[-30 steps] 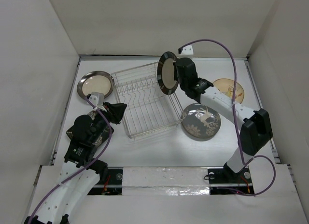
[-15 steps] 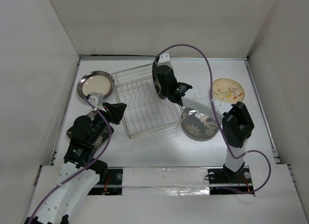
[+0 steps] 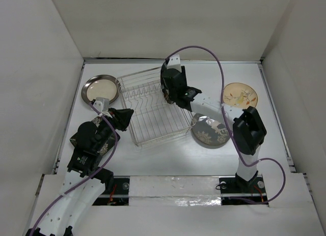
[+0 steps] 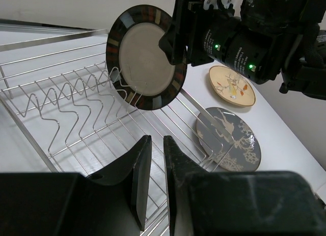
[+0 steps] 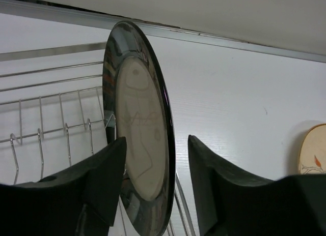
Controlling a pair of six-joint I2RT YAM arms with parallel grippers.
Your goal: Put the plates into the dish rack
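Left arm: folded close to its base at the near left, wrist over the dark patterned plate [image 3: 76, 139], which lies flat on the table and is mostly hidden beneath it. Forearm points away and to the right. Left gripper [image 4: 156, 144] is held high over the near-left wall of the dish rack [image 3: 158, 121], fingers drawn in to a narrow slit with nothing between them; contact with the wire cannot be judged. Rack sits mid-table, skewed, with its zigzag row of prongs running across the inside. Just beside its near-right corner the dark grey plate [image 3: 206, 137] with white floral motif lies flat. Right arm: upper link rises from its base at the near right, elbow raised over the table to the right of the grey plate, forearm stretched leftward over that plate's far edge to the far-right part of the rack. There the black-rimmed plate [image 4: 145, 58] stands on edge, slightly tilted, lower rim down among the prongs, face turned toward the left arm. Right gripper [image 5: 155, 140] straddles its upper rim with fingers spread; a strip of table shows between the rim and one finger, so no clamp. Farther off, flat on the table: silver-rimmed cream plate [image 3: 101, 88] by the rack's far-left corner, tan printed plate [image 3: 240, 94] well apart at the far right.
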